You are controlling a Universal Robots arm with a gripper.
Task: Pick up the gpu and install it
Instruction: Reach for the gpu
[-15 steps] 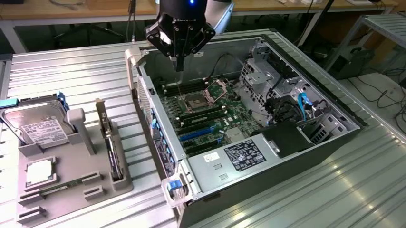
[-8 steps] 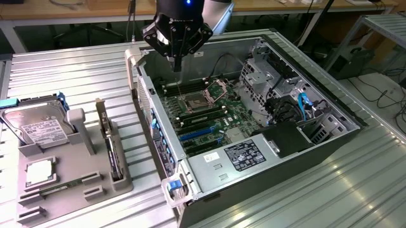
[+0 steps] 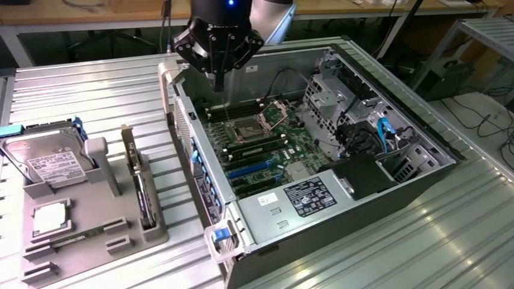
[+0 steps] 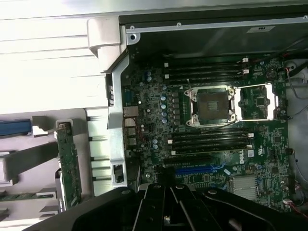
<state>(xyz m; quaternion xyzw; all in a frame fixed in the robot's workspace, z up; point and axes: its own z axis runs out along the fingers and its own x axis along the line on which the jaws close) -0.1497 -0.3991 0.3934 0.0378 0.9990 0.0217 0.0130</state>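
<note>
One tool point(image 3: 218, 87), tips pressed together, empty, over open case point(image 3: 337, 253), gpu point(image 3: 141, 189) on edge in tray point(image 3: 120, 241), green in wrist view.

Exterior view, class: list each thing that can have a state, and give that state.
computer case: lying on its side, panel off, open.
CPU socket: retention frame swung open.
gpu: standing on edge in the gray holder, not picked up.
hard drive: upright in the holder.
hand: over the case, apart from the gpu.
</note>
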